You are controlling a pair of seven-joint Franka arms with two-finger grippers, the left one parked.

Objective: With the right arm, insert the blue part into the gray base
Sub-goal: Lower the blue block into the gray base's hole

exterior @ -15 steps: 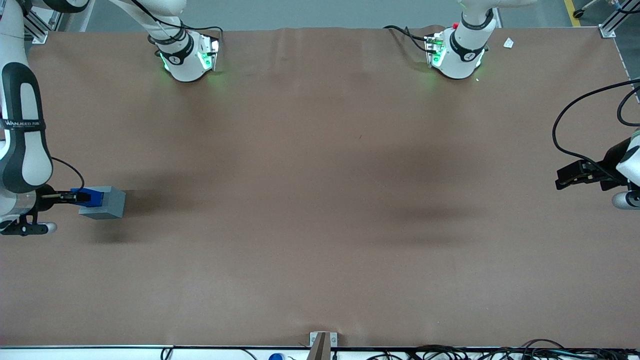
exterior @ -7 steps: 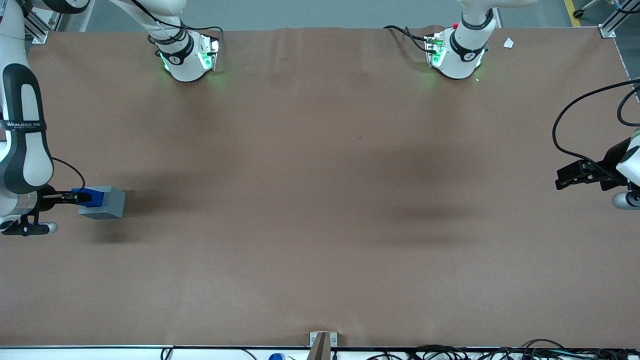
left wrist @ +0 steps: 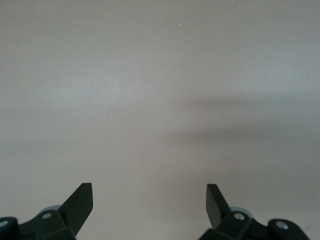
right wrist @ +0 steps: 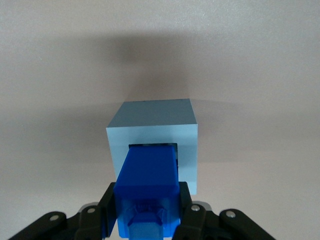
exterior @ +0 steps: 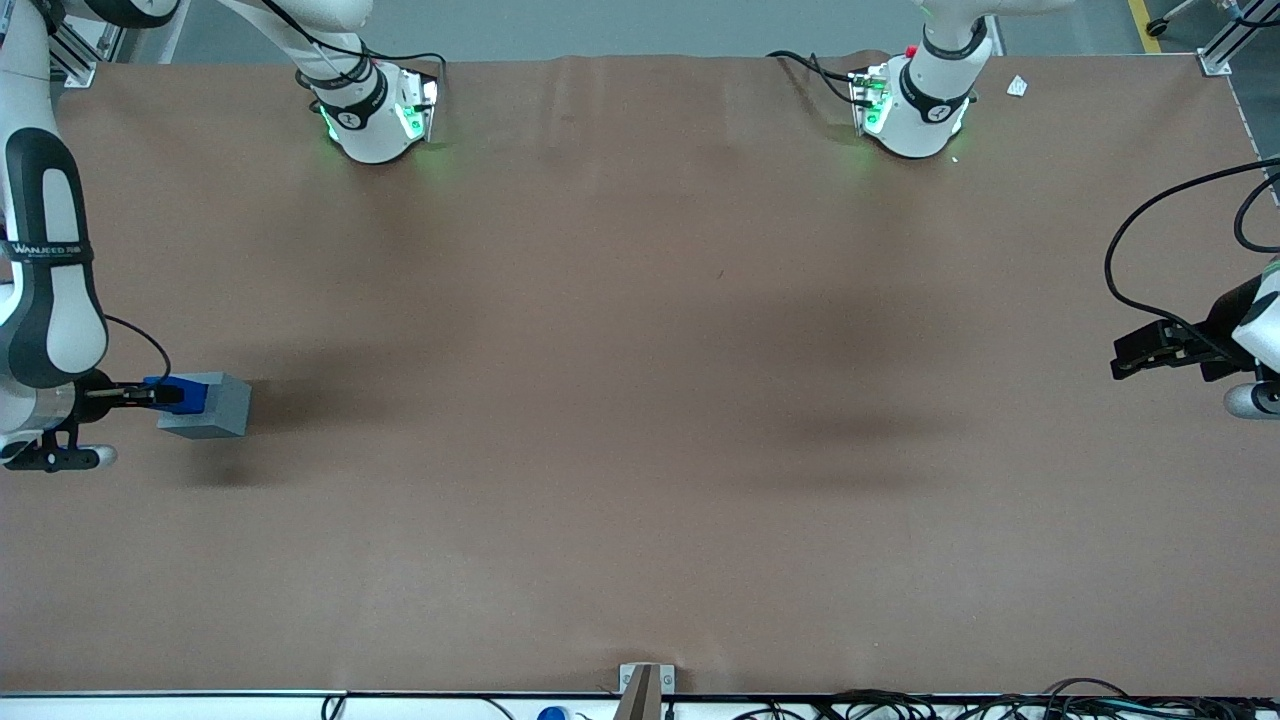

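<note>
The gray base hangs above the brown table at the working arm's end. My right gripper is shut on the blue part and holds it over the base's top. In the right wrist view the blue part sits between my two black fingers, with its leading end at the mouth of the square recess in the gray base. How deep that end sits in the recess is hidden by the part itself.
The brown table spreads wide from the base toward the parked arm's end. Two white arm pedestals stand along the table's edge farthest from the front camera. A small bracket sits at the edge nearest the camera.
The blue part and my gripper have stayed still. The base has not moved.
</note>
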